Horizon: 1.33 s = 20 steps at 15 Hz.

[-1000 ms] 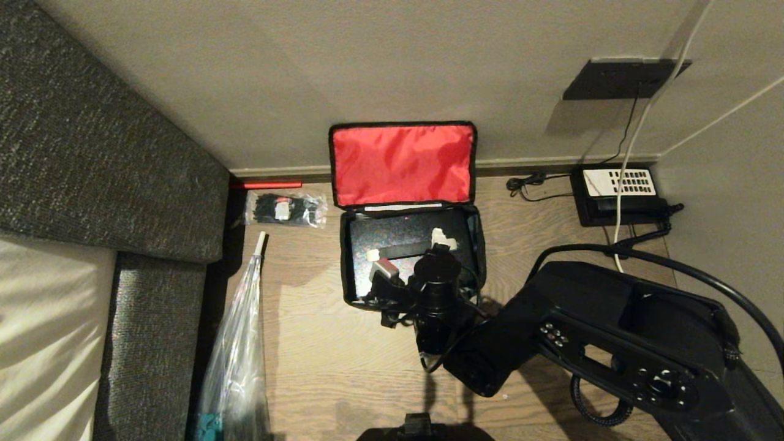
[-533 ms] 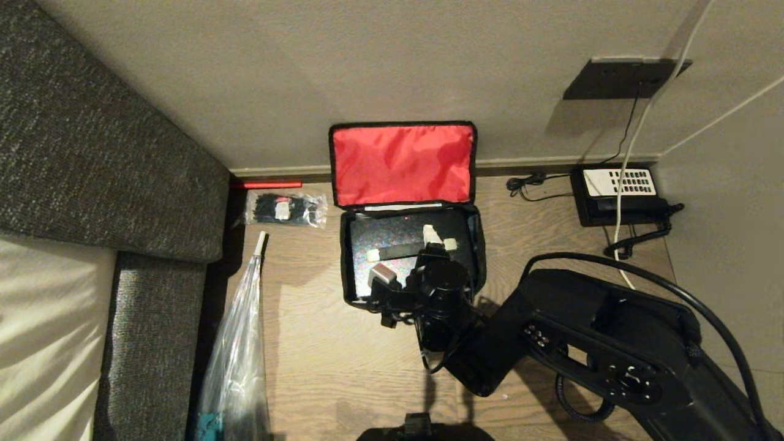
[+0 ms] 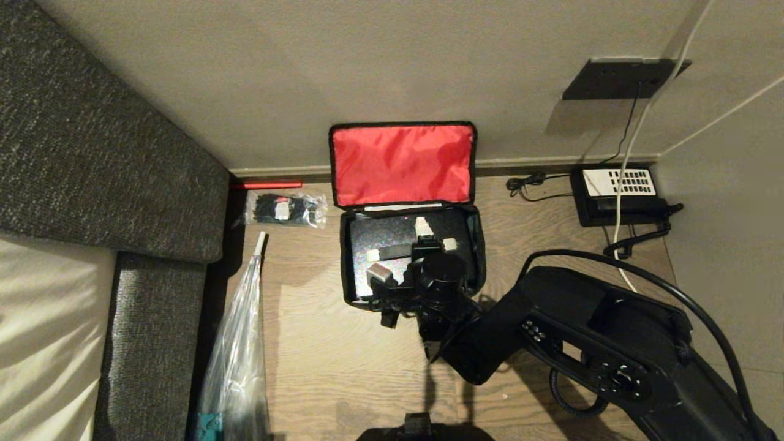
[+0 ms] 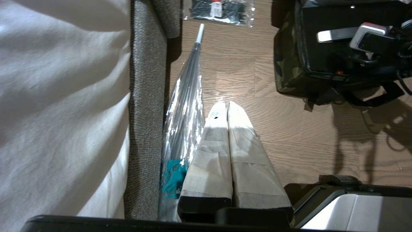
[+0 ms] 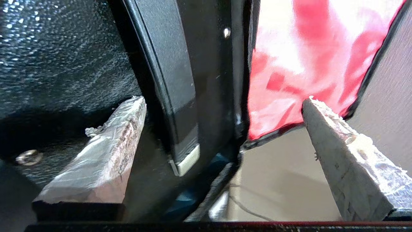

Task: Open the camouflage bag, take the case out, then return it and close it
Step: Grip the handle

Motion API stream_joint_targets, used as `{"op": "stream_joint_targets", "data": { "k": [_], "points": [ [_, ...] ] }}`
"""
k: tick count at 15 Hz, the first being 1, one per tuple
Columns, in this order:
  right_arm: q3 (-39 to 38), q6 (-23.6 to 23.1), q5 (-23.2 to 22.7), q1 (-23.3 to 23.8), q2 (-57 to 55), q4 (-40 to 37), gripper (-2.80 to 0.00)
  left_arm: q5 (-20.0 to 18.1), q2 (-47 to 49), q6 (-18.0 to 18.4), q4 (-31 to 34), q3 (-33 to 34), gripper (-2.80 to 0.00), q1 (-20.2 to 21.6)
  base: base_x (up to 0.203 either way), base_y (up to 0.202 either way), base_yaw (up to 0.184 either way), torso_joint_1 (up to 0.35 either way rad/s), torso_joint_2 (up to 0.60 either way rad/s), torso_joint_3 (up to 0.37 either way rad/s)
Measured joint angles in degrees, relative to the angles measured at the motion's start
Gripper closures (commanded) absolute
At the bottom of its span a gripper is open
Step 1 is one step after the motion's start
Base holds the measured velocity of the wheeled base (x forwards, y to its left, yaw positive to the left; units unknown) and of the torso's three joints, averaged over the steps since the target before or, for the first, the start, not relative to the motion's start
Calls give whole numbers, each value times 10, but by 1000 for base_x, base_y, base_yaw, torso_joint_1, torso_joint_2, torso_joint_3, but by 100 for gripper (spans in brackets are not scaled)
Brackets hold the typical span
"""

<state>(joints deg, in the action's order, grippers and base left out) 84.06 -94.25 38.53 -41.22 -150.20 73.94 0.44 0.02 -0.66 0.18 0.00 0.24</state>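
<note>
Bag (image 3: pixel 474 245): stood on the wood floor (image 3: pixel 318 355) against the wall, lid flung back upright, red lining (image 3: pixel 401 162) facing out; camouflage side seen in the left wrist view (image 4: pixel 285 64).

Case (image 3: pixel 383 236): black, lay inside the open bag and filled it nearly edge to edge; a light-tipped bar (image 5: pixel 180 129) ran along its top.

Right gripper (image 3: pixel 432 236): hung over the case inside the bag, jaws spread wide and holding nothing; one taped finger (image 5: pixel 106 154) sat above the case's textured top, the other above the far rim, by the lining.

Left gripper (image 4: pixel 228 108): parked low beside the sofa (image 4: pixel 146 96), taped fingers pressed together, empty.

Other items: a clear-wrapped umbrella (image 3: pixel 242 343) along the sofa; a clear packet of black ties (image 3: pixel 285 208) left of the bag; a telephone (image 3: pixel 618 193) well to the right by the wall.
</note>
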Motion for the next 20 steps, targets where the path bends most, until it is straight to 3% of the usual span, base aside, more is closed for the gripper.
{"op": "stream_joint_targets", "data": {
  "k": [5, 20],
  "points": [
    [60, -33, 9, 0, -17, -14, -280, 0, 0, 0, 0, 0, 0, 0, 0, 0, 0, 0, 0, 0],
    [155, -35, 28, 8, -65, 10, -280, 0, 0, 0, 0, 0, 0, 0, 0, 0, 0, 0, 0, 0]
  ]
}}
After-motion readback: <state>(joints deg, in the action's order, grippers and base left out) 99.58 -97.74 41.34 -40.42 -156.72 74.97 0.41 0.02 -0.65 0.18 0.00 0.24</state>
